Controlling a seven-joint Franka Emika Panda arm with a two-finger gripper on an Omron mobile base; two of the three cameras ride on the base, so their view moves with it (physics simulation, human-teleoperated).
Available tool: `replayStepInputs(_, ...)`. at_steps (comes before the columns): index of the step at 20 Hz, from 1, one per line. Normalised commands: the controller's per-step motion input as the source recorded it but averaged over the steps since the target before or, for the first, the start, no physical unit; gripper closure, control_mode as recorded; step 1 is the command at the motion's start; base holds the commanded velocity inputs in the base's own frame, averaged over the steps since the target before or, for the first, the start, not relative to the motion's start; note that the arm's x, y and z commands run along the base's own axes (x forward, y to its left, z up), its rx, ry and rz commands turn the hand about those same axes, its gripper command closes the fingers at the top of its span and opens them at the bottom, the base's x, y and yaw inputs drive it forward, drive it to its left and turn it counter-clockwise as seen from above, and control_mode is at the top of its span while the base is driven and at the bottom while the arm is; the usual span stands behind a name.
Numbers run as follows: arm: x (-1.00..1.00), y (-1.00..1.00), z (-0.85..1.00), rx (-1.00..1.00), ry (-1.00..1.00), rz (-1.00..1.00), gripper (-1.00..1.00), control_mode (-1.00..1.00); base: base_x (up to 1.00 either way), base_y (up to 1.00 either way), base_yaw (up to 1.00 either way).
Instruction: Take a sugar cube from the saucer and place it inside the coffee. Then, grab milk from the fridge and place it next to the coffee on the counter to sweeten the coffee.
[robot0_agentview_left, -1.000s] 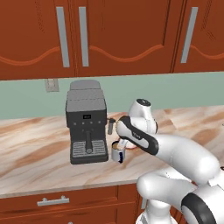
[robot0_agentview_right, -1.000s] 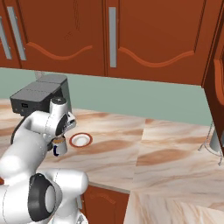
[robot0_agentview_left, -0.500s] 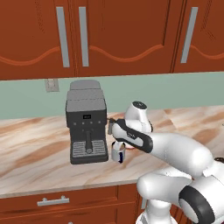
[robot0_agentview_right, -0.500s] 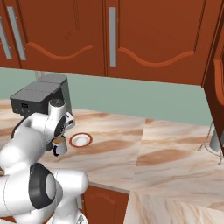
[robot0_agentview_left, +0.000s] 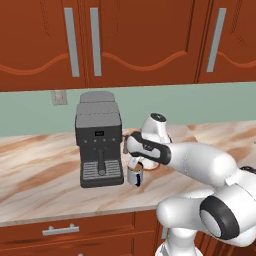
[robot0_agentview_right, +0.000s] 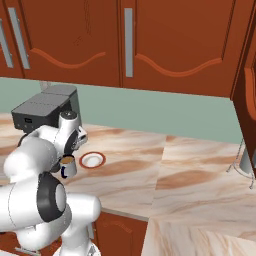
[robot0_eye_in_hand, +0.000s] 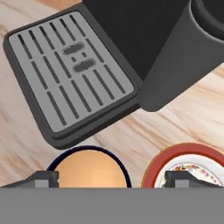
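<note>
The gripper (robot0_eye_in_hand: 109, 178) was seen just above the coffee (robot0_eye_in_hand: 88, 168), its 2 fingertips (robot0_eye_in_hand: 41, 178) spread apart with nothing visibly held between them. Beside the mug lay the saucer (robot0_eye_in_hand: 175, 155), and beyond both stood the espresso machine (robot0_agentview_left: 99, 144) on the counter (robot0_agentview_right: 175, 175). The sugar-cube step was judged to be in hand; the fridge trip for milk was judged to come next.

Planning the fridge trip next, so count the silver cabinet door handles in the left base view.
3: two side by side above the espresso machine, one at upper right. Others may lie outside the frame.
</note>
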Motion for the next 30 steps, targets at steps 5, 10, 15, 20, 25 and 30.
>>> replayStepInputs(5,-0.21,-0.08,0.5,0.01,-0.06,-0.11,-1.0,-1.0,0.0,0.0,0.0)
replayStepInputs(10,-0.92,-0.64,0.44,0.08,0.0,-0.3,-1.0,-1.0,0.0,0.0,0.0)
replayStepInputs(15,-0.94,-0.54,0.36,0.04,0.0,-0.4,-1.0,-1.0,0.0,0.0,0.0)
replayStepInputs(20,-0.84,-0.26,0.44,0.0,0.0,-0.51,-1.0,-1.0,0.0,0.0,0.0)
replayStepInputs(25,-0.31,-0.33,0.61,0.0,0.0,-0.49,-1.0,-1.0,0.0,0.0,0.0)
replayStepInputs(30,0.15,-0.08,0.46,0.0,0.01,-0.17,-1.0,-1.0,0.0,0.0,0.0)
